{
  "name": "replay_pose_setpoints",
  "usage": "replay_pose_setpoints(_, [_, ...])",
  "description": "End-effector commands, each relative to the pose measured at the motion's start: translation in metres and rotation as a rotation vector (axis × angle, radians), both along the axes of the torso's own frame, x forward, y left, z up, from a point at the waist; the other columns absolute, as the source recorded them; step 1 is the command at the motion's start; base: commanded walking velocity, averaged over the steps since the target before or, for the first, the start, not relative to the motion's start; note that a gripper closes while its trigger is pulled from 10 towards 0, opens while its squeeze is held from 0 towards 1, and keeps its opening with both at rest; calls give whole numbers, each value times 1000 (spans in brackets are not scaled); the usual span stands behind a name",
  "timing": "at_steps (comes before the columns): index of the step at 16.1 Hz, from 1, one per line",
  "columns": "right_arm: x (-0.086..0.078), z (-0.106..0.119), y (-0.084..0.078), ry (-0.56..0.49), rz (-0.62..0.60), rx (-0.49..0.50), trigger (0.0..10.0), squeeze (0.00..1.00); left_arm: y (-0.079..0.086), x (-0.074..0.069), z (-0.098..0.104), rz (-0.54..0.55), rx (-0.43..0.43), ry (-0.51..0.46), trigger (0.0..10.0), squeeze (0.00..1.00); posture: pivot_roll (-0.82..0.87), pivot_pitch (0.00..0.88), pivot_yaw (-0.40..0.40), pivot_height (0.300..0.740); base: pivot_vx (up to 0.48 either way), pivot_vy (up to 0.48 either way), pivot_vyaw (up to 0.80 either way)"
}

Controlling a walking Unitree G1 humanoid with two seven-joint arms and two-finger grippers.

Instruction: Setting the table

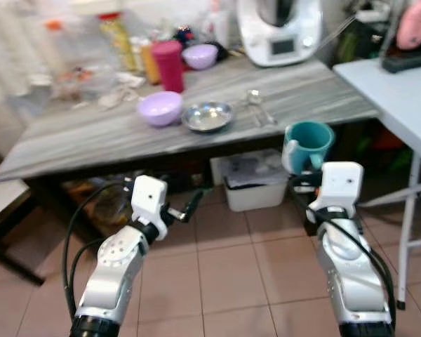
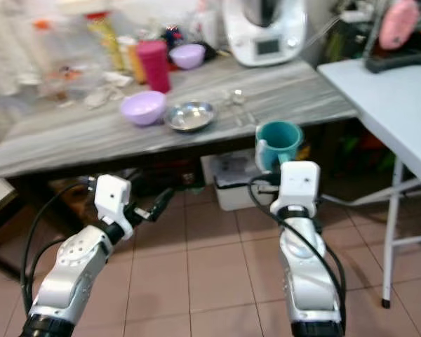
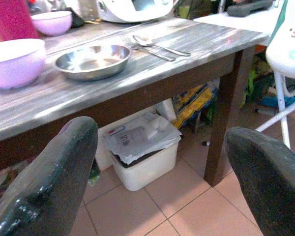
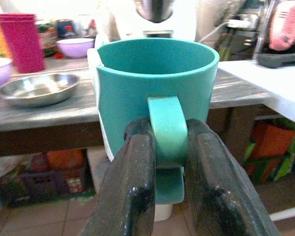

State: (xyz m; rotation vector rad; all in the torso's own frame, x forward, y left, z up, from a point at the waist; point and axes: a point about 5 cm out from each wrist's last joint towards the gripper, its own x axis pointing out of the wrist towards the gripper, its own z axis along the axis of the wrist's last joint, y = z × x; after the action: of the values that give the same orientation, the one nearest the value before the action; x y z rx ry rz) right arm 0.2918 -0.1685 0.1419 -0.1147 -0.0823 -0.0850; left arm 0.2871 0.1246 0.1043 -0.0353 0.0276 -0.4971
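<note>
Right tool (image 4: 169, 162), raised just short of the tabletop's (image 1: 98, 137) near right edge, grips the teal mug (image 1: 307, 146) by its handle, mug upright. Left tool (image 3: 162, 182), fingers spread wide and holding nothing, hangs short of the near edge. A lilac bowl (image 1: 160, 108), steel dish (image 1: 208, 116), fork and spoon (image 1: 258, 107) lie on the tabletop.

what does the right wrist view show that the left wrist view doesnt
Right wrist view: the right gripper shut on the handle of the teal cup, held upright short of the table.

Left wrist view: the left gripper open and empty, the fork and spoon on the table, the white bin beneath.

Both: the grey table, the steel dish, the far lilac bowl, the pink tumbler.
</note>
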Motion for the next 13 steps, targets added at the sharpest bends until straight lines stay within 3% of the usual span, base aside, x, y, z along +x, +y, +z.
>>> replay_pose_setpoints(1, [1, 7, -3, -31, -9, -1, 10000, 0, -4, 1, 3, -16, -2, -6, 10000, 0, -193, 0, 135, 740, 341, 0, 0])
replay_pose_setpoints(9, [1, 8, -3, -34, -9, -5, 10000, 0, -5, 1, 3, -13, -4, -8, 10000, 0, -197, 0, 134, 740, 336, 0, 0])
replay_pose_setpoints(13, [-6, 11, -10, -45, -25, -21, 10000, 0, 13, 3, 7, 136, 30, -52, 10000, 0, -204, 0, 131, 740, 308, 0, 0])
